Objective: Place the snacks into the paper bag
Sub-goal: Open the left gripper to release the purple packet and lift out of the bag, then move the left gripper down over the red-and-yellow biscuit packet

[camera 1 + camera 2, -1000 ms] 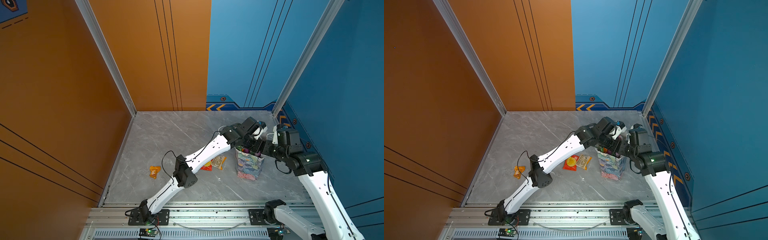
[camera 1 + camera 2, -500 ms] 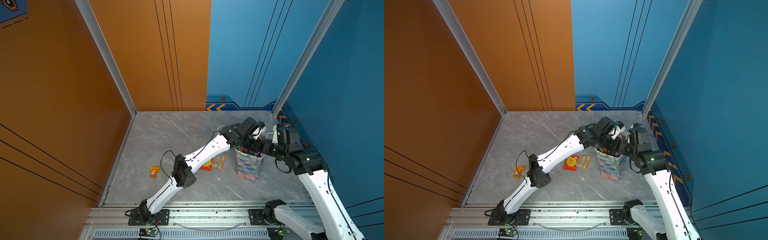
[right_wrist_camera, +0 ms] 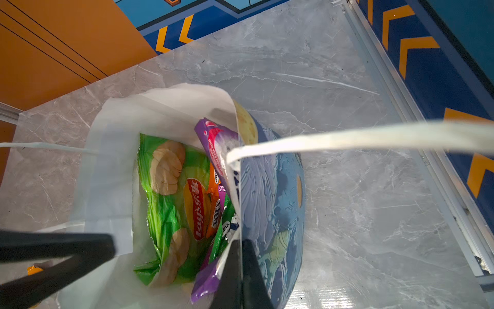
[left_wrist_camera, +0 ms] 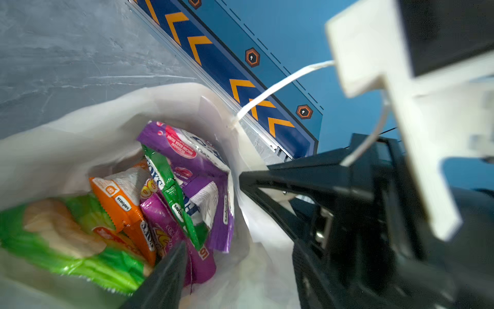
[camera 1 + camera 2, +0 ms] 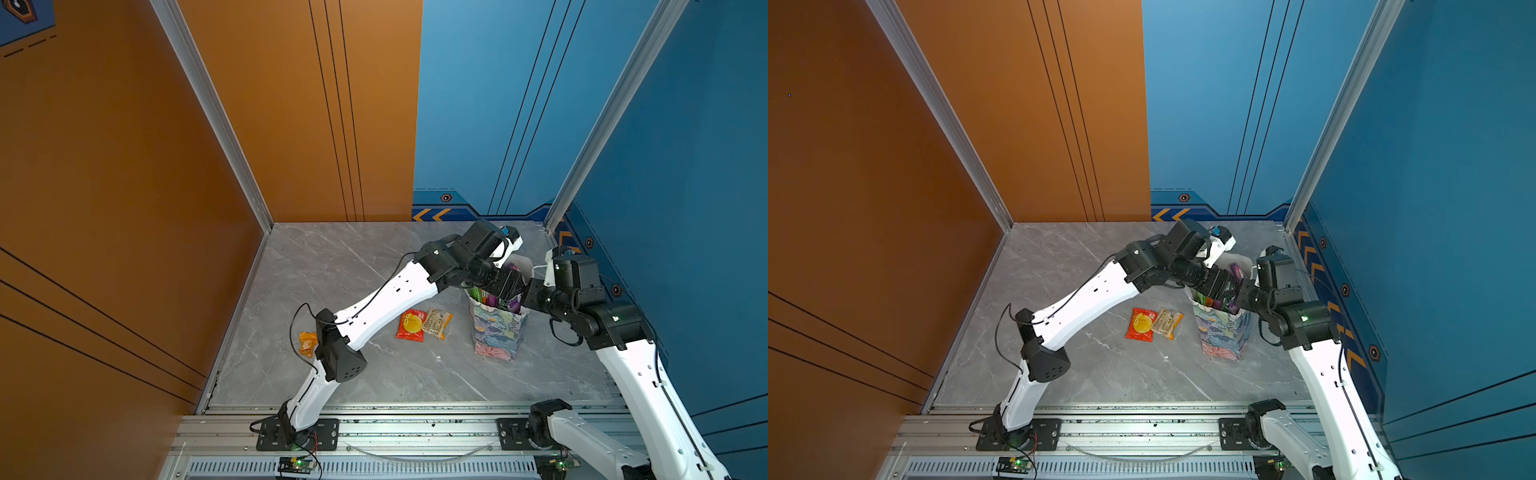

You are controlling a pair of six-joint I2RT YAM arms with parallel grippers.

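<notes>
Three snacks aren't in yet: a small orange packet (image 5: pixel 307 343) far left on the worktop (image 5: pixel 374 374), then a red packet (image 5: pixel 411 325) and tan bar (image 5: pixel 437 322) overlapping beside the paper bag (image 5: pixel 496 332). The left end effector (image 5: pixel 503 286) hangs over its mouth, jaws spread and empty, so I'd guess it's a drop. Inside are a green chip bag (image 3: pixel 171 198), a small green packet (image 4: pixel 173 192) and purple packets (image 4: pixel 187 157). The right end effector (image 3: pixel 240 248) pinches the bag's wall, presumably to hold it open.
</notes>
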